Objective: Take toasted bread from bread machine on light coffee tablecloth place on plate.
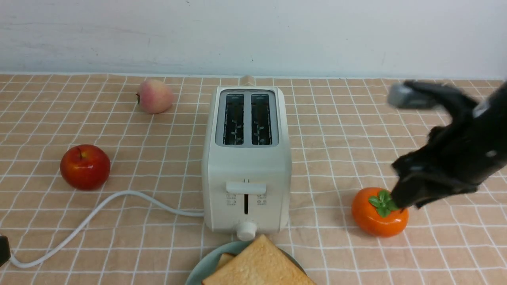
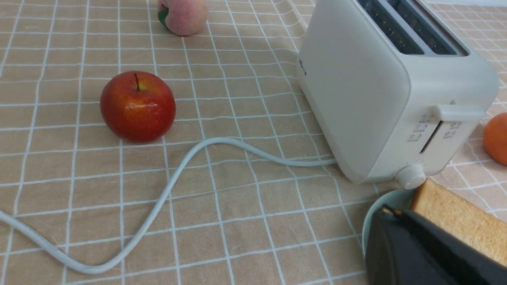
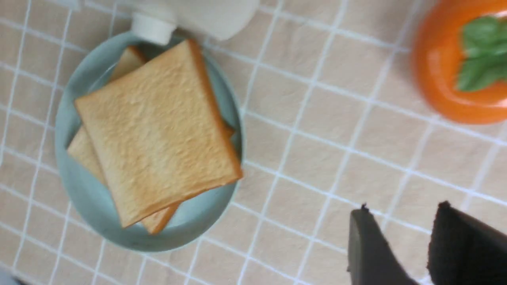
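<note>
Only bread machine (image 2: 356, 99) logo (image 2: 303, 67) unreadable; toasted bread (image 3: 158, 130) on plate (image 3: 79, 198); right pincer (image 3: 403, 206) parted, empty; left pincer (image 2: 390, 212) closed.

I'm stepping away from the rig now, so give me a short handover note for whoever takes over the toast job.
Left gripper: shut, nothing in it, by the plate.
Right gripper: open, empty, above the tablecloth near the orange fruit.
Both toast slices lie stacked on the plate, in front of the toaster; its slots are empty.
Done: toast moved. Left: nothing but parking the arms.
</note>
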Tool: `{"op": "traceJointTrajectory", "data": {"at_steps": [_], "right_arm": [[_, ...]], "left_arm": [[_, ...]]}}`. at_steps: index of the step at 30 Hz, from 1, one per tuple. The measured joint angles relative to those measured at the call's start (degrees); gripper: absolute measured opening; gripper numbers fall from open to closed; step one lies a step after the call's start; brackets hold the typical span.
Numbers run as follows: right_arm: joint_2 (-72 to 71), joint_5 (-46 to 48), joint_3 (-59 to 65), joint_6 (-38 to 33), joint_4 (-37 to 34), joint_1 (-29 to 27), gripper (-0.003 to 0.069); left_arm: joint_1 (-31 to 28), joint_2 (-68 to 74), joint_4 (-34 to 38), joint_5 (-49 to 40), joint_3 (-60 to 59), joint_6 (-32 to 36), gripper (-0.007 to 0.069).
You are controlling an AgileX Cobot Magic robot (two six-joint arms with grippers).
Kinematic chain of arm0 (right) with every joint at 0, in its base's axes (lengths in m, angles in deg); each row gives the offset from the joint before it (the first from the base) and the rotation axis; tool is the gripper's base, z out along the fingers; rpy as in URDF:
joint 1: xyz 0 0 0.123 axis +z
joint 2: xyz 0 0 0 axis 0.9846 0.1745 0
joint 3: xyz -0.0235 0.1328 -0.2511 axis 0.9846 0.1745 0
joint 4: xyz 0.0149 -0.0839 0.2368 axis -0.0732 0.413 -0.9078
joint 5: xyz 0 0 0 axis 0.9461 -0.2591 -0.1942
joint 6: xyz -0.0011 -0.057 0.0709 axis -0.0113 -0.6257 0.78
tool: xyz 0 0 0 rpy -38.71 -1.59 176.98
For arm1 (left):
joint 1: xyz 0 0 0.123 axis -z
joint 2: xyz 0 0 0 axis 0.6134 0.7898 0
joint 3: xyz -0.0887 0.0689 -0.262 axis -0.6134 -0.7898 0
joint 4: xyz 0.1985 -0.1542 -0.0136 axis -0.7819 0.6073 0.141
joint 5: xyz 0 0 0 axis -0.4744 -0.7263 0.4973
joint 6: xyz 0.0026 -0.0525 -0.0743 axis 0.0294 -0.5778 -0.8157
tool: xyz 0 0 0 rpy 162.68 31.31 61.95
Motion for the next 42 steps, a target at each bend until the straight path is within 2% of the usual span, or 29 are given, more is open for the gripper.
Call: {"op": "traceJointTrajectory", "data": {"at_steps": [2,3,6,8,11,13,14,18,24,42], "right_arm": [[-4.03,-1.22,-0.26,1.21,2.26,-0.84,0.0113],[-9.81,-3.2,-0.19,2.95,4.5,-1.81,0.0043],[-20.55,-8.09,1.79,7.08,7.98,-2.88,-0.0015],[-26.07,-11.34,4.02,8.9,9.79,-3.0,-0.0018],[-41.19,-23.97,14.71,10.73,14.58,-3.07,-0.0019],[-45.04,-28.08,18.49,10.89,15.85,-3.07,-0.0019],[-50.24,-33.87,24.97,11.12,17.34,-3.07,-0.0018],[-62.87,-43.74,37.81,15.35,18.24,-3.18,-0.0015],[-73.65,-49.09,48.13,19.84,21.99,-3.18,-0.0012],[-74.66,-49.71,49.17,20.01,23.59,-3.18,0.0001]], "left_arm": [[0.0,0.0,0.0,0.0,0.0,0.0,-0.0014],[0.0,0.0,0.0,0.15,0.0,-0.26,-0.0014],[0.0,0.0,0.0,0.77,0.0,-1.47,-0.0014],[0.0,0.0,0.0,1.39,0.0,-2.23,-0.0014],[0.0,0.0,0.0,4.08,0.0,-2.84,-0.0014],[0.0,0.0,0.0,4.9,0.0,-2.84,-0.0014],[0.0,0.0,0.0,6.01,0.0,-2.93,-0.0014],[0.0,0.0,-0.05,8.17,0.0,-4.43,-0.0014],[0.0,0.0,-0.05,9.55,0.0,-6.97,-0.0014],[0.0,0.0,-0.05,9.84,0.0,-7.28,-0.0014]]}}
